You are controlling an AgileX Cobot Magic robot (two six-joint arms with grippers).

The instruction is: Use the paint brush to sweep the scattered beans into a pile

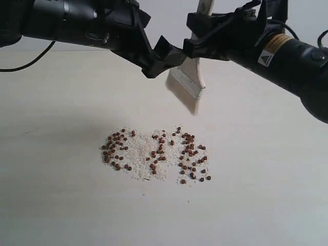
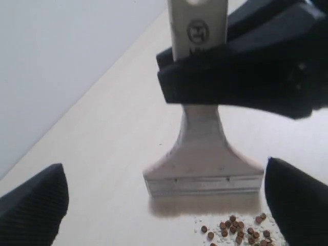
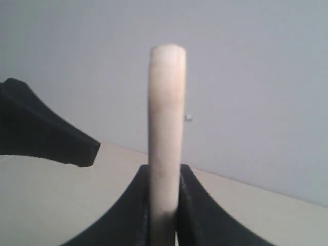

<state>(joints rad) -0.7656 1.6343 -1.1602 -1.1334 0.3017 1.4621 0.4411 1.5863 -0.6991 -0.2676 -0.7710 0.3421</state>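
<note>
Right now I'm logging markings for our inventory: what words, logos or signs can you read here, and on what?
On the paint brush handle: a round black logo, characters not legible; the small print beneath is cut off by the right gripper.
On the right arm: a tan label and a white triangle sign, too blurred to read.

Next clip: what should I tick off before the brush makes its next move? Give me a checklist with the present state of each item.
1. Right gripper shut on the paint brush handle: ok.
2. Left gripper open, not gripping the brush: ok.
3. Bristles touching the table: not ok, they hang above it.
4. Beans gathered in one pile: not ok, spread in a loose patch among whitish crumbs.
5. Bristle condition: cannot tell, blurred.
</note>
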